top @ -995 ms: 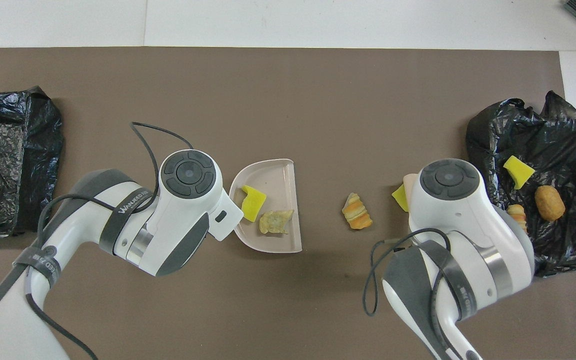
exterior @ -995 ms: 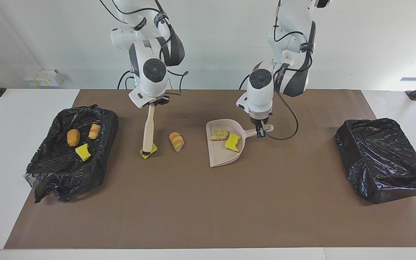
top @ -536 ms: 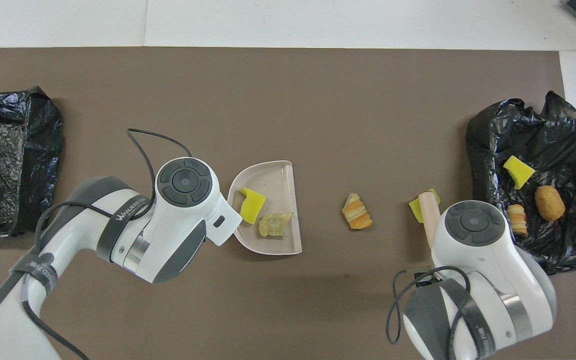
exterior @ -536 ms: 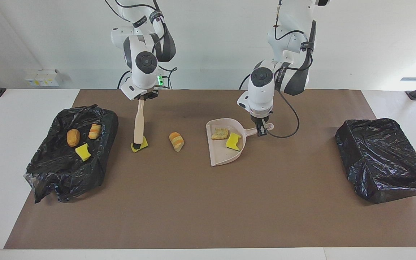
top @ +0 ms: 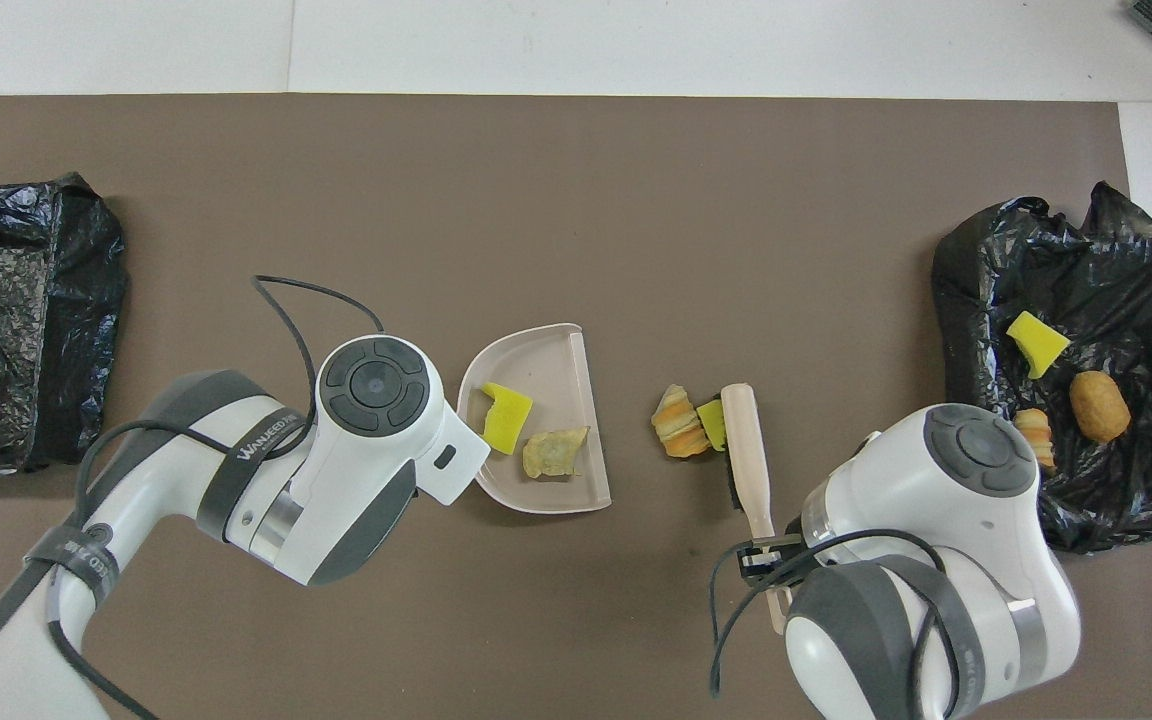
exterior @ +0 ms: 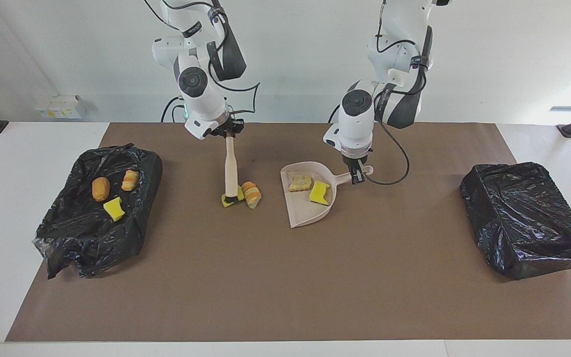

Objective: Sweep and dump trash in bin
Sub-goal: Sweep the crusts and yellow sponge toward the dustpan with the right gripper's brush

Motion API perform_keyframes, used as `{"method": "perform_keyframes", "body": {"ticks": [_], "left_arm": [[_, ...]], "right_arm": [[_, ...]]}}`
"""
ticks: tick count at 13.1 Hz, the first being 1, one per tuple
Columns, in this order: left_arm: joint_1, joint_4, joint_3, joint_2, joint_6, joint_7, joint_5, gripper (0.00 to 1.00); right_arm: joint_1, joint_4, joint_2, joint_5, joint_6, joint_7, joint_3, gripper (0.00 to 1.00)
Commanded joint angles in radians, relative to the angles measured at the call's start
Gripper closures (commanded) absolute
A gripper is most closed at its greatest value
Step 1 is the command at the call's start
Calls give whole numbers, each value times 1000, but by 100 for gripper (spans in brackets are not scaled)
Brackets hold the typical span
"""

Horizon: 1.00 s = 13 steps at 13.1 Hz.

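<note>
My right gripper (exterior: 229, 133) is shut on the handle of the beige hand brush (exterior: 231, 168), whose head rests on the mat. A yellow sponge scrap (exterior: 226, 201) lies at the brush head, pressed against an orange striped bread chunk (exterior: 252, 194). A short gap separates that trash from the mouth of the beige dustpan (exterior: 301, 213). My left gripper (exterior: 358, 174) is shut on the dustpan's handle. In the pan lie a tan bread piece (exterior: 299, 182) and a yellow sponge (exterior: 320, 193). The overhead view shows the brush (top: 744, 440), sponge scrap (top: 711, 423), bread chunk (top: 676, 422) and dustpan (top: 576, 490).
An open black-bagged bin (exterior: 82, 238) at the right arm's end holds a brown chunk (exterior: 100, 189), a striped chunk (exterior: 130, 180) and a yellow sponge (exterior: 114, 208). A second black-bagged box (exterior: 523, 218) sits at the left arm's end. A brown mat (exterior: 285, 287) covers the table.
My right arm swung the brush toward the dustpan, pushing the yellow sponge scrap against the striped bread chunk, which slid a little toward the pan. The dustpan barely shifted.
</note>
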Motion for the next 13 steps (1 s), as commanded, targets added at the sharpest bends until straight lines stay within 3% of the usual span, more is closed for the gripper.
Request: {"method": "perform_keyframes", "body": {"ticks": [1,3,5,8,13], "left_arm": [[-36,-47,12,-36,18,-53,-5,100],[-39,-69,11,-35,64,-46,-5,100],[-46,-99,11,-35,113,-44,-5,100],[-49,-99,11,-35,116,-46,-5,100],[-49,-99,11,-35,116,-49,-5,100]], "right_arm": [[15,64,48,107,27,-19,1,100],[15,145,66,82,-59,31,-3,100],[-2,173,8,-53,-129,35,-9,100],[-44,95,-55,-282,-160,-51,-8,100],[-109,15,-53,-335,-116,-132,-2,100]]}}
